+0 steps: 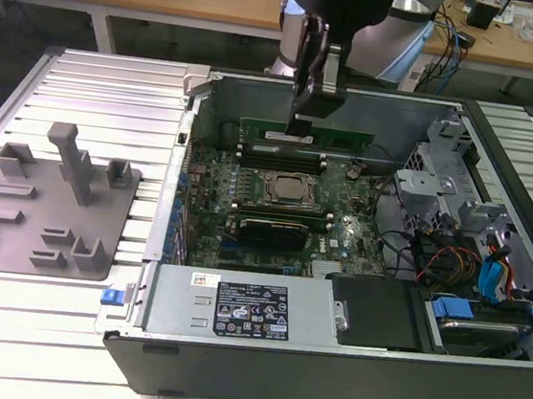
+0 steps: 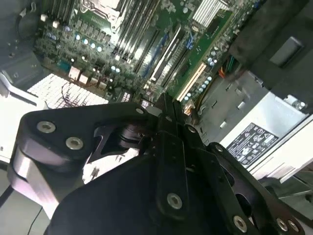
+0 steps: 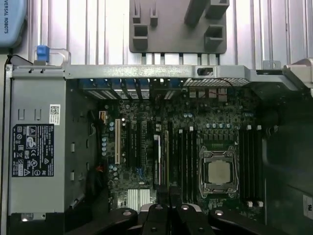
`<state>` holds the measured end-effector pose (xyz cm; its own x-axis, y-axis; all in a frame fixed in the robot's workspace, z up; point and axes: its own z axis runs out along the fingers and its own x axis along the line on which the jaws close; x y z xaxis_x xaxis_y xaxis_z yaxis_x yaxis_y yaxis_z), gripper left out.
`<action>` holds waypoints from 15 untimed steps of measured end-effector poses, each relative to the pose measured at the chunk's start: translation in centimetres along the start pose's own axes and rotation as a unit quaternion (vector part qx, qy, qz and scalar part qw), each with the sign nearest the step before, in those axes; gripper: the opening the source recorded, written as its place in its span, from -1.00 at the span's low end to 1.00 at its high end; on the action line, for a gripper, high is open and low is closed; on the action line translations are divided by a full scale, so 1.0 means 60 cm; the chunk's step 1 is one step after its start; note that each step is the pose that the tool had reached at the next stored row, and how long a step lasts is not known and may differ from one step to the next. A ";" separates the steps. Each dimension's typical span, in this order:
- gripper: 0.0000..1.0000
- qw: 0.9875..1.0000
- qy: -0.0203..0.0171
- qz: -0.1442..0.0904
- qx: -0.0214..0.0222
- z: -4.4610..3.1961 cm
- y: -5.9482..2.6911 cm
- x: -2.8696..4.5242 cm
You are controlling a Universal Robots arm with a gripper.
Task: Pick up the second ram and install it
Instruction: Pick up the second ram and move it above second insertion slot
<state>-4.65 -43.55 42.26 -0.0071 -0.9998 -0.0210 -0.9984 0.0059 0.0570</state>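
Observation:
The second ram (image 1: 336, 136) is a long green strip with a white label. It hangs level over the back of the open computer's motherboard (image 1: 284, 211). My gripper (image 1: 302, 119) comes down from above and is shut on the strip left of its middle. Black memory slots (image 1: 281, 158) lie just under the strip, between it and the processor socket (image 1: 290, 191). In the first wrist view my gripper (image 3: 168, 208) looks down on the board, with the socket (image 3: 217, 171) and slots (image 3: 183, 161) below. The black fingertips (image 2: 165, 105) meet in the second wrist view.
The open computer case (image 1: 325, 360) lies on a slatted white table, with a power supply (image 1: 235, 307) along its front and cables and drive bays (image 1: 489, 273) at the exterior view's right. A grey fixture plate (image 1: 49, 204) with blocks sits at the exterior view's left.

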 end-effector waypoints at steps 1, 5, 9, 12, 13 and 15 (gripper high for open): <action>-0.81 1.000 0.000 0.000 0.000 0.001 -0.002 -0.007; -0.81 1.000 0.000 0.000 0.000 0.004 -0.006 -0.030; -0.81 1.000 0.000 0.000 0.000 0.010 -0.010 -0.047; -0.81 1.000 0.000 0.000 0.000 0.024 -0.011 -0.057; -0.81 1.000 0.000 0.000 0.000 0.027 -0.011 -0.059; -0.81 1.000 0.000 0.000 0.000 0.037 -0.012 -0.063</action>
<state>-4.05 -39.71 40.09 -0.0071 -0.9998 -0.0209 -0.9984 0.0059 0.0569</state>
